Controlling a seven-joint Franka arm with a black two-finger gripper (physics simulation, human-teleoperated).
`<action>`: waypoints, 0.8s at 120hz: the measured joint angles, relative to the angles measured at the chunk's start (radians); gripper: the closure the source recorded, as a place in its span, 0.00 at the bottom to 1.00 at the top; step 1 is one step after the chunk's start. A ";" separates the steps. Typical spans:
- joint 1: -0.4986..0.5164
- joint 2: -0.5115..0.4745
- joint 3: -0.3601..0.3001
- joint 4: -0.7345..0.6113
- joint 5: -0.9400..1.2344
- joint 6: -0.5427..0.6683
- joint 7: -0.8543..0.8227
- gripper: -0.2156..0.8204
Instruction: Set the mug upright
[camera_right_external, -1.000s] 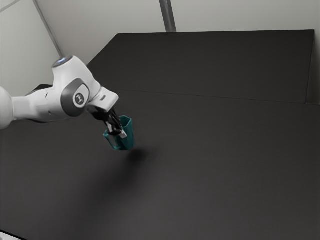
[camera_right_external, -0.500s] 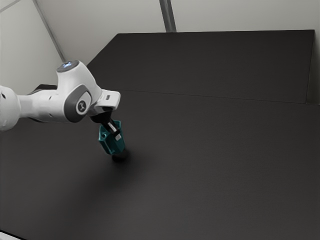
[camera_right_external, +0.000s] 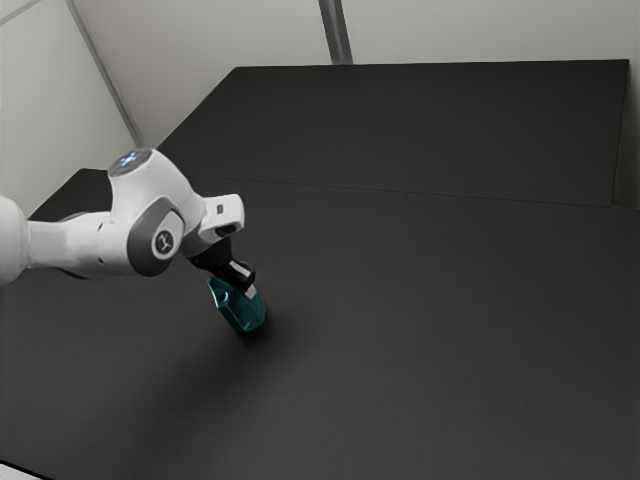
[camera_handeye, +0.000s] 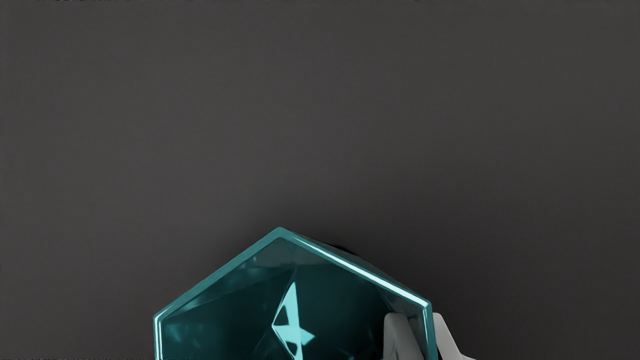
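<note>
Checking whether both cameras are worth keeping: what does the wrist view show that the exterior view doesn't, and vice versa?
Wrist view: close detail of the mug's angular rim and bright reflections inside, one fingertip inside the wall and the other outside, pinching it.

Exterior view: the white arm, the mug's overall tilt, and the pale room walls beyond the table.

Both: the teal mug, the gripper's fingers and the dark tabletop.

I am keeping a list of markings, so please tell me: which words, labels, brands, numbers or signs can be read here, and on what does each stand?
No text can be read.
Side joint cover of the arm: a pale sign, too small to make out.
Top cap: a light bluish sign, also too small.
Mug: no lettering that I can see.
</note>
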 joint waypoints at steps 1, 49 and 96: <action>0.000 0.000 0.000 -0.001 0.000 0.003 -0.003 0.97; 0.001 0.025 0.000 -0.028 -0.006 0.105 -0.110 0.97; -0.001 0.047 -0.001 -0.010 -0.016 0.089 -0.156 0.78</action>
